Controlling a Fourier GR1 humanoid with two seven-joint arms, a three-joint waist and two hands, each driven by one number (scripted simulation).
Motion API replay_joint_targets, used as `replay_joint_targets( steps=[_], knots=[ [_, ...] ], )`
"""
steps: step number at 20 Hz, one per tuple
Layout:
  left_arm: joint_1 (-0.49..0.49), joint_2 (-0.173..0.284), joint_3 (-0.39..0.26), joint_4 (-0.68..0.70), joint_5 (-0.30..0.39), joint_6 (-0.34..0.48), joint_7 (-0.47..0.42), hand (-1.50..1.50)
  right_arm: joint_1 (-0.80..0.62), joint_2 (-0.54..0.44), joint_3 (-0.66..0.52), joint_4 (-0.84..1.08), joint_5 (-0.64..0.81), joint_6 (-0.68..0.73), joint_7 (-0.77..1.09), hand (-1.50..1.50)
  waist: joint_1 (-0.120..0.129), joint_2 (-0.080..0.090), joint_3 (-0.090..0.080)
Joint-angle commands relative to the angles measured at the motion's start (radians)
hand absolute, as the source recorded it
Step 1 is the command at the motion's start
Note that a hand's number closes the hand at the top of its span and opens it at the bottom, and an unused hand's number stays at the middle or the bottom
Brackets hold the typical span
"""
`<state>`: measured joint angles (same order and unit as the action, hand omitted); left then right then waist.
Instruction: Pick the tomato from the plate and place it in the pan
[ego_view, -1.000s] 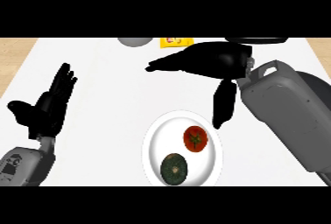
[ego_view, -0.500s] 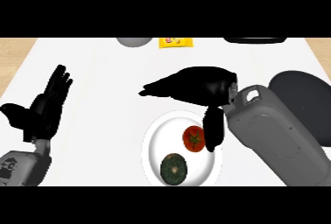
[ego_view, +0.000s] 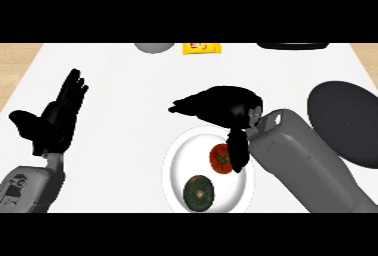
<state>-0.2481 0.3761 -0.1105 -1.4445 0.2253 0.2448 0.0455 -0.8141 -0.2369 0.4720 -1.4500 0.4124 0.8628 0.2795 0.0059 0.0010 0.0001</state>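
Observation:
The red tomato (ego_view: 220, 158) lies on the right side of a white plate (ego_view: 177, 162) near the counter's front. My right hand (ego_view: 221, 106) hovers over the plate's far edge, fingers bent downward; one finger reaches down along the tomato's right side without closing round it. The dark round pan (ego_view: 347, 122) sits at the right edge, partly behind my right forearm. My left hand (ego_view: 55, 117) rests open at the left, fingers up.
A dark green round vegetable (ego_view: 198, 192) lies on the plate's front part. At the counter's back stand a grey bowl (ego_view: 153, 47), a yellow packet (ego_view: 201, 47) and a black object (ego_view: 291, 45).
My right hand has come toward me and to the left, from beyond the plate to over its far edge, fingers now lowered beside the tomato. The left hand stays put.

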Motion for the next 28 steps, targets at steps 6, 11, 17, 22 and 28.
replay_joint_targets(
  steps=[6, 11, 17, 22, 28],
  knots=[
    [0.015, -0.030, 0.037, 0.032, -0.035, -0.049, -0.036, 0.00, -0.003, 0.055, 0.032, 0.169, 0.135, 0.018, -0.129, -1.50, 0.006, 0.002, 0.000],
    [0.038, -0.047, 0.060, -0.037, -0.041, -0.041, 0.029, 0.00, 0.046, -0.039, 0.006, 0.074, 0.163, 0.098, -0.224, -1.50, -0.001, -0.002, 0.000],
    [-0.010, -0.078, 0.053, -0.023, -0.094, -0.021, 0.031, 0.00, 0.053, 0.054, 0.125, 0.206, 0.334, -0.036, -0.249, -1.50, 0.005, 0.001, 0.000],
    [-0.008, -0.029, 0.117, 0.029, -0.043, -0.121, 0.005, 0.00, 0.060, 0.021, 0.166, 0.132, 0.404, 0.024, -0.218, -1.50, -0.001, -0.001, 0.000],
    [0.036, -0.095, 0.090, -0.032, -0.108, -0.073, 0.010, 0.00, 0.046, 0.054, 0.166, 0.219, 0.503, 0.008, -0.280, -1.50, 0.000, -0.001, 0.000]
  ],
)
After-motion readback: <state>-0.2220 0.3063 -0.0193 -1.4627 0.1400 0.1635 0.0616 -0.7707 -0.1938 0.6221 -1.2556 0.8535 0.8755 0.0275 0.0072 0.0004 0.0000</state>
